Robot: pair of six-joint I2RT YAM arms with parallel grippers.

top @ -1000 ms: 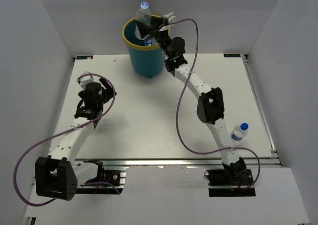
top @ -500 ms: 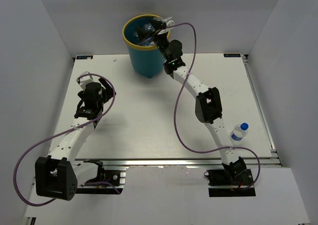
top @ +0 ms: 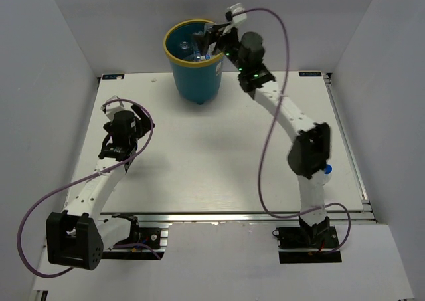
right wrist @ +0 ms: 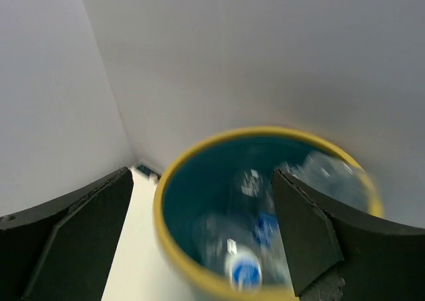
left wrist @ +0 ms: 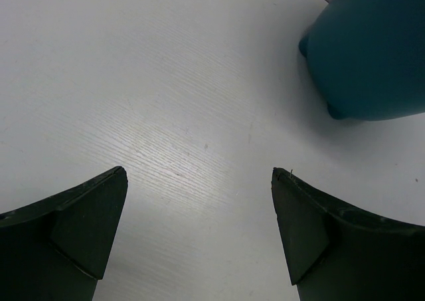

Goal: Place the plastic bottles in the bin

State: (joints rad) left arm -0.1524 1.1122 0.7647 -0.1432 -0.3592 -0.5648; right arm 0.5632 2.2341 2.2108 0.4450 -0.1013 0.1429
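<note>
2 robot arms reach over a white table (top: pixel 199 155). On the left, the left gripper (left wrist: pixel 199 175) hangs low over bare tabletop, its jaws spread wide and holding nothing. The teal side of the bin shows just ahead and to its right.

At the back centre of the table stands the bin (top: pixel 194 75), an upright teal bucket with a yellow rim. Inside it lie clear plastic bottles (right wrist: pixel 244 269), blurred in the right wrist view. 1 shows a blue and white end near the closest wall, but their count cannot be told.

The right gripper (right wrist: pixel 200 175) hovers above the bin's right rim, jaws spread apart and empty, facing about level across the opening.

Farther right, near the table's right edge, 1 more bottle (top: pixel 328 171) is mostly hidden behind the right arm's elbow. Only its blue top peeks out.
</note>
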